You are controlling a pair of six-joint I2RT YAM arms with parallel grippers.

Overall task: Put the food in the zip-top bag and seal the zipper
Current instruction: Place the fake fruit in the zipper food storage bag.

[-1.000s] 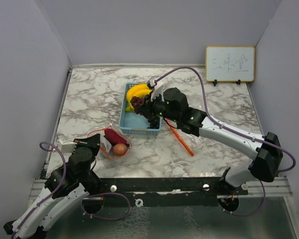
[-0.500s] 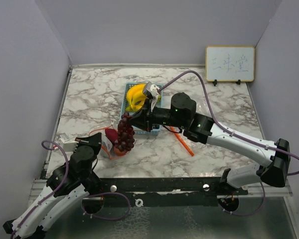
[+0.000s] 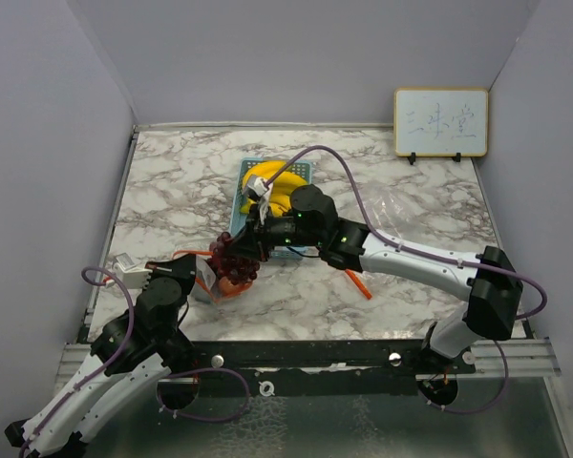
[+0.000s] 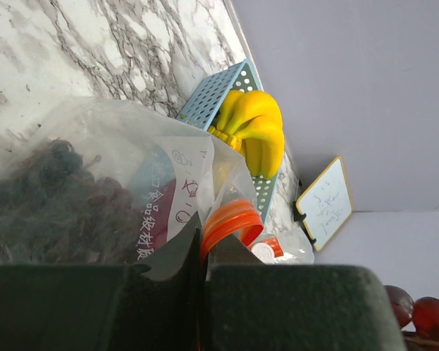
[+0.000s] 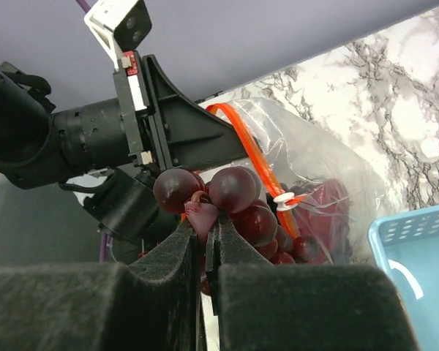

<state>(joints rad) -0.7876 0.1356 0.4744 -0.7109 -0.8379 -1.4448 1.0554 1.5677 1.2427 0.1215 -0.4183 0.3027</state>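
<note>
My left gripper (image 3: 193, 277) is shut on the orange zipper rim (image 4: 230, 219) of the clear zip-top bag (image 4: 124, 139), holding its mouth up. My right gripper (image 3: 253, 239) is shut on the stem of the dark purple grape cluster (image 3: 234, 262) and holds it at the bag's mouth, beside the left fingers. In the right wrist view the grapes (image 5: 234, 194) hang against the orange rim (image 5: 241, 139). The magenta vegetable (image 5: 329, 201) shows inside the bag. The yellow bananas (image 3: 277, 196) lie in the blue basket (image 3: 301, 170). The red fruit is partly hidden.
An orange strip (image 3: 358, 279) and crumpled clear plastic (image 3: 401, 205) lie on the marble right of the basket. A small whiteboard (image 3: 440, 122) stands at the back right. Grey walls close in the table's left, back and right.
My right gripper lifted the grape cluster out of the basket, carried it left and toward the front, and now holds it at the bag's mouth. The left gripper has kept its hold on the bag.
</note>
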